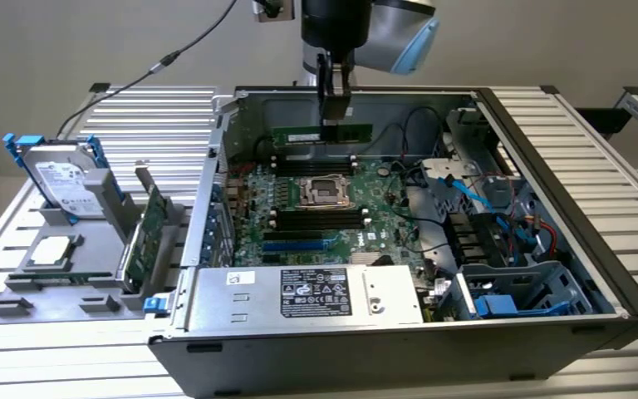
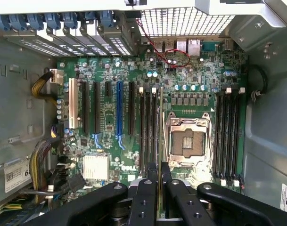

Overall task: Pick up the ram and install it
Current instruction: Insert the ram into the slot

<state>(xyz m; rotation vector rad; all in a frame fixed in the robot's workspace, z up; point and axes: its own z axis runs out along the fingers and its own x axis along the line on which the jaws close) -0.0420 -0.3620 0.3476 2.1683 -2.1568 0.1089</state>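
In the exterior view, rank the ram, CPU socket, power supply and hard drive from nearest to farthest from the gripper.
1. Ram: held by the gripper.
2. CPU socket: directly below the ram in the picture.
3. Power supply: along the near edge of the case.
4. Hard drive: outside the case at the exterior view's left.

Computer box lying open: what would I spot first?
The big open computer case with its green main board sits in the middle of the exterior view. Over the board, the claw grips the ram, a thin green stick. A hard drive stands at the exterior view's left.
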